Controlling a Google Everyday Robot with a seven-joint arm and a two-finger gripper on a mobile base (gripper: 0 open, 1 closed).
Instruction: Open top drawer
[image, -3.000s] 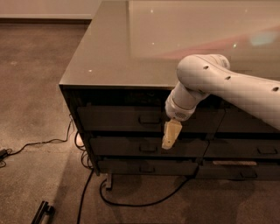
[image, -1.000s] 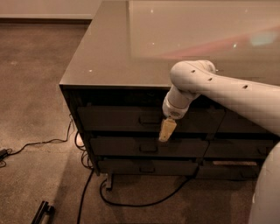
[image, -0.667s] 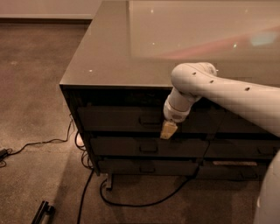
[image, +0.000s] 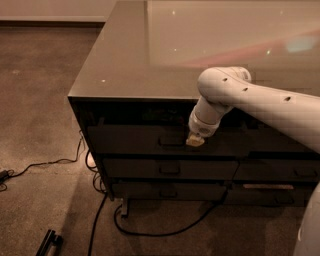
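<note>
The top drawer (image: 135, 140) is the dark grey-brown front just under the glossy counter top, with a small rectangular centre handle (image: 171, 143). Its front stands slightly out from the cabinet. My gripper (image: 195, 141) hangs from the white arm (image: 250, 100) that reaches in from the right. Its tan tip is at the drawer front, just right of the handle and at the same height. Whether it touches the handle does not show.
Two lower drawers (image: 169, 169) sit below the top one, and a right-hand stack (image: 280, 172) beside them. Black cables (image: 160, 230) trail on the floor in front and to the left. A dark bar-like object (image: 47, 242) lies at the bottom left.
The gripper has moved down and in, to the top drawer's front beside its handle. The top drawer has moved out slightly.
</note>
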